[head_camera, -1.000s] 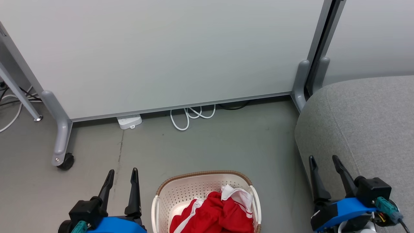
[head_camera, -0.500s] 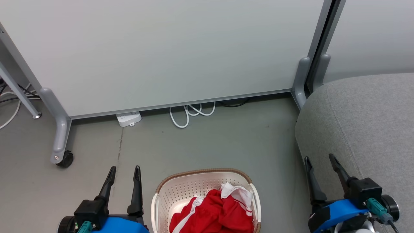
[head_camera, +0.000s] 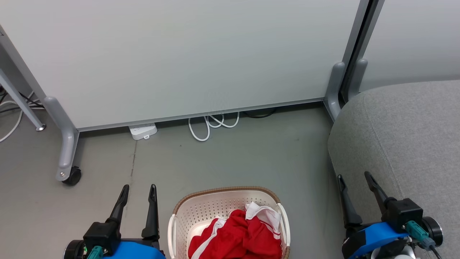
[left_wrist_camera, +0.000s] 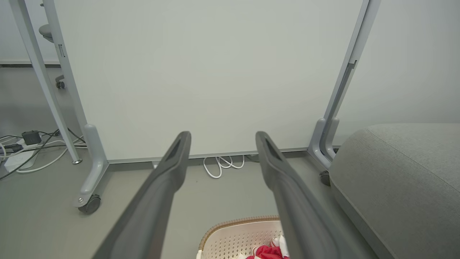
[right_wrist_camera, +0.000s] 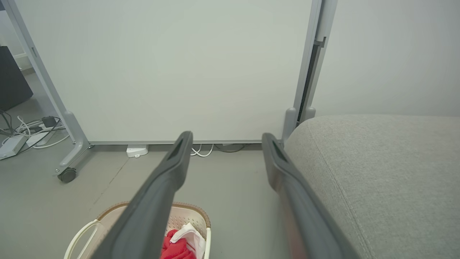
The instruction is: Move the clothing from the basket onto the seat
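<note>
No text, label, brand, number or sign can be read in any view. The far power strip (head_camera: 143, 131) is too small to show any marking.

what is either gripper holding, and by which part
Nothing is held: left gripper and right gripper are open and empty; the clothing lies in the basket.
</note>
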### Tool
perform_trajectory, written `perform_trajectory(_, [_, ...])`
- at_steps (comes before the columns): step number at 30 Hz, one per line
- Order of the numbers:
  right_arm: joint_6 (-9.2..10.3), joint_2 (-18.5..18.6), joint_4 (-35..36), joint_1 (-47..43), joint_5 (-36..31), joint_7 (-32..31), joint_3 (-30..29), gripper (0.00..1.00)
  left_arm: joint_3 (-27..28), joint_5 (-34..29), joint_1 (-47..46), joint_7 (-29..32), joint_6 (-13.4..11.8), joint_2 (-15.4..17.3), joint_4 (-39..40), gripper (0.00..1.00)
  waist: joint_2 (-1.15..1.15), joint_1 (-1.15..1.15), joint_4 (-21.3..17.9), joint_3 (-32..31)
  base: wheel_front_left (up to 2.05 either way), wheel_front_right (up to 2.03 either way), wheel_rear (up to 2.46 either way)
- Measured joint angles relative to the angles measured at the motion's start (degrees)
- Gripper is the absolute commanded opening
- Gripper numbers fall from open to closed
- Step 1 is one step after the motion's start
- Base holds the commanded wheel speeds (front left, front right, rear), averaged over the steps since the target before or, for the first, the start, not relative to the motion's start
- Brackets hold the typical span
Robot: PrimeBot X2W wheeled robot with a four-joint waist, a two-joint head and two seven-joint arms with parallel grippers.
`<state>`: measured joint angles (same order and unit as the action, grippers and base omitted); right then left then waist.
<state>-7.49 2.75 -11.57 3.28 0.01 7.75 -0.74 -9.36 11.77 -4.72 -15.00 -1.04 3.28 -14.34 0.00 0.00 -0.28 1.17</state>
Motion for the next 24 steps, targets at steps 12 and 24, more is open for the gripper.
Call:
perform_trajectory(12, [-0.01,0.0,2.0,6.2,0.2,0.4,2.4,1.0,-1.3,-0.4,-3.8,0.8,0.9,0.3,-4.5,1.0,0.0,0.0,-3.5,5.1,0.0,0.0,0.0])
perform_trajectory(24, [-0.01,0.1,3.0,17.6,3.1,3.5,5.9,1.0,-5.4,-3.7,-19.7,7.1,4.5,3.6,-20.1,1.0,0.0,0.02,-10.5,20.7,0.0,0.0,0.0])
